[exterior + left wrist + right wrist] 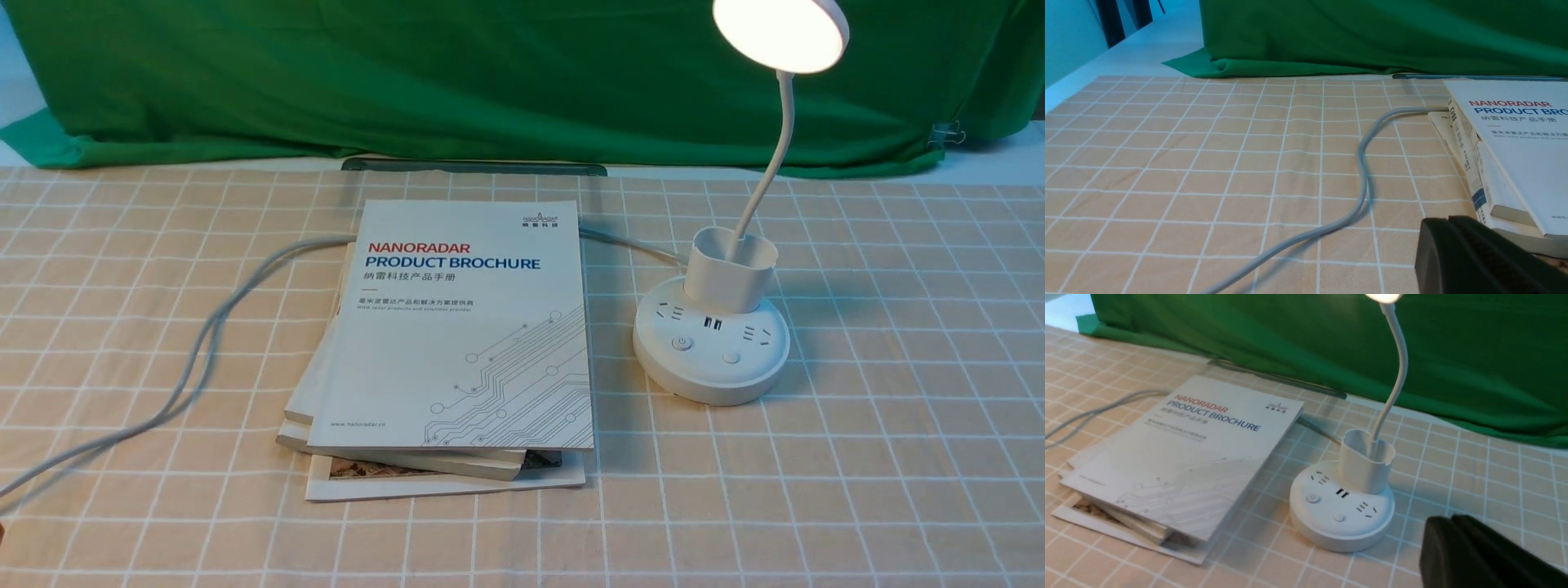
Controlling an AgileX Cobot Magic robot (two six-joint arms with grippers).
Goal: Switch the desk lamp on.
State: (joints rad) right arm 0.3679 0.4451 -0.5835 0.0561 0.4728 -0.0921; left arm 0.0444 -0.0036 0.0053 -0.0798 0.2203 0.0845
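The white desk lamp (710,339) stands on the checked cloth right of centre. Its round disc head (780,33) glows, lit, at the top of the front view. The thin gooseneck (771,155) rises from the cup-shaped holder (729,273). The round base bears sockets, USB ports and two buttons (680,344). The lamp also shows in the right wrist view (1341,506). My right gripper (1449,517) is shut and empty, apart from the base, to its right. My left gripper (1447,219) is shut and empty, beside the stack of brochures. Neither gripper shows in the front view.
A stack of white brochures (465,343) lies left of the lamp; it also shows in the left wrist view (1515,155). A grey cable (204,343) runs from under the stack across the left of the cloth. A green drape (490,73) hangs along the back.
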